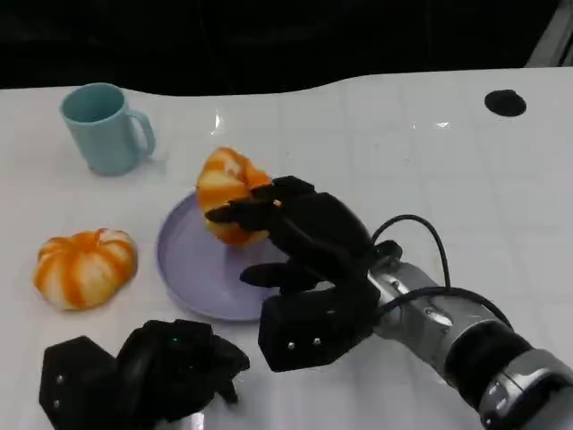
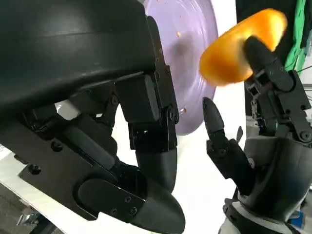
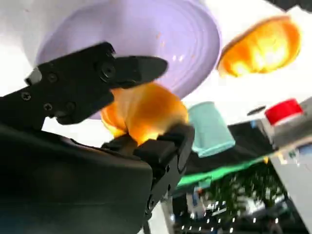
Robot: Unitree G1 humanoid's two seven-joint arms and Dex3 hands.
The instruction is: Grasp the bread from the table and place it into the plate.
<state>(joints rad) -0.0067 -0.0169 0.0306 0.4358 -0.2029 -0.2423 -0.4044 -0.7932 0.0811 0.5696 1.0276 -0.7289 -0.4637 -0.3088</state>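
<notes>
My right hand (image 1: 300, 242) holds an orange-and-white bread roll (image 1: 228, 193) at the far rim of the lilac plate (image 1: 192, 260); whether the roll touches the plate I cannot tell. The right wrist view has the roll (image 3: 144, 112) pinched between the fingers (image 3: 122, 70) in front of the plate (image 3: 146, 34). A second roll (image 1: 85, 267) lies on the table left of the plate, also seen as a roll (image 3: 261, 46) beyond the plate. My left hand (image 1: 143, 372) lies at the near table edge with fingers curled and nothing in it. From the left wrist, I see the held roll (image 2: 239, 48) and plate (image 2: 187, 58).
A light blue mug (image 1: 107, 127) stands at the far left of the white table (image 1: 403, 161). A black round spot (image 1: 505, 102) marks the far right. Open surface lies right of the plate.
</notes>
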